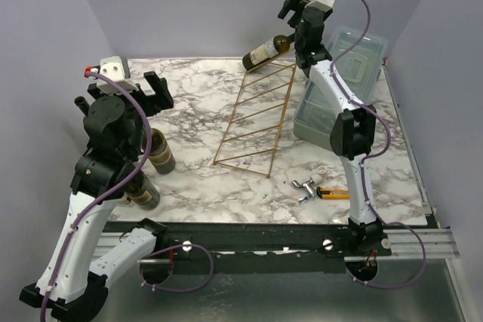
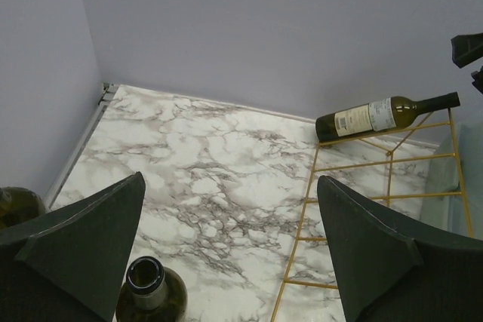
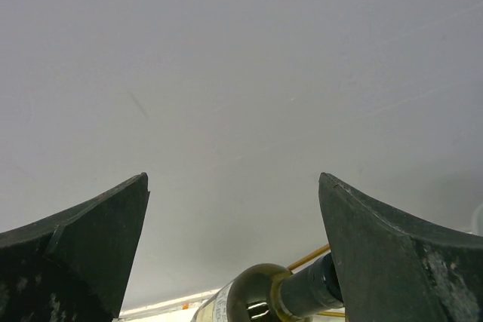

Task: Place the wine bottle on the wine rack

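Note:
The wine bottle (image 1: pixel 264 52) lies on its side across the top rung of the gold wire wine rack (image 1: pixel 256 118), neck pointing right. It also shows in the left wrist view (image 2: pixel 377 116) on the rack (image 2: pixel 377 186). My right gripper (image 1: pixel 293 7) is open, just above and behind the bottle's neck. In the right wrist view the bottle's neck and shoulder (image 3: pixel 287 295) sit low, next to the right finger, and the jaws (image 3: pixel 234 179) stand wide apart. My left gripper (image 1: pixel 128 90) is open and empty, raised over the table's left side (image 2: pixel 230 186).
Two more dark green bottles stand at the left (image 1: pixel 160 150) (image 1: pixel 142 190); one open mouth shows under my left gripper (image 2: pixel 149 292). A pale blue-grey plastic box (image 1: pixel 339 88) stands right of the rack. A corkscrew (image 1: pixel 306 186) and a yellow-handled tool (image 1: pixel 332 192) lie front right.

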You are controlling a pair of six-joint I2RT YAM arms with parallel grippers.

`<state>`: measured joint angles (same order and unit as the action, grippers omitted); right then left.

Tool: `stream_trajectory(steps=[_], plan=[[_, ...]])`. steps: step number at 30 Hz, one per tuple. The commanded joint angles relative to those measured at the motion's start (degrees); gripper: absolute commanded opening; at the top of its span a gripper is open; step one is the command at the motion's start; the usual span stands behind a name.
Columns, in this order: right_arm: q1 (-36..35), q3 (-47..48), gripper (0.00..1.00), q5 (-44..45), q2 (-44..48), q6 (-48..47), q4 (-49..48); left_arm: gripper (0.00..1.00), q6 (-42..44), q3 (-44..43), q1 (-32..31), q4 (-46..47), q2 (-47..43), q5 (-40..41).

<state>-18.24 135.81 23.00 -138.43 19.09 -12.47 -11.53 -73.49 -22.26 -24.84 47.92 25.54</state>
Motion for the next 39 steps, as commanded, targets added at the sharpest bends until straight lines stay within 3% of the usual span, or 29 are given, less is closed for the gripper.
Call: stream_trajectory(steps=[1,6,14,21,24,31,35,39], plan=[[0.40,-2.07,0.97,2.57,5.49,-2.55,4.11,0.98,-1.99,-2.09,-0.30,-4.01,0.73,-3.05],[0.40,-11.73,0.97,1.11,14.24,0.04,8.51,0.99,-4.48,-3.32,-0.24,-7.39,1.54,-4.29],[-0.42,-28.28,0.97,-9.81,29.91,8.04,17.56,0.99,-7.09,-6.54,-0.24,-15.24,2.85,-5.42],[-6.73,-37.65,0.97,-19.78,40.27,9.78,20.43,0.99,-9.08,-10.59,-0.24,-24.39,3.66,-3.29],[-11.15,-39.53,0.97,-20.86,43.09,9.23,22.32,0.99,-7.29,-12.84,-0.24,-26.84,5.19,-5.26],[-20.53,-44.71,0.97,-22.65,46.93,9.26,22.53,0.99,-13.93,-16.55,-0.24,-35.71,11.68,2.81],[-26.28,-43.35,0.97,-21.69,45.46,7.75,24.61,0.99,-16.56,-15.21,-0.24,-35.05,9.99,4.78],[-29.05,-43.36,0.97,-22.62,43.90,8.72,24.21,0.99,-13.03,-14.09,-0.24,-30.77,7.48,4.70]])
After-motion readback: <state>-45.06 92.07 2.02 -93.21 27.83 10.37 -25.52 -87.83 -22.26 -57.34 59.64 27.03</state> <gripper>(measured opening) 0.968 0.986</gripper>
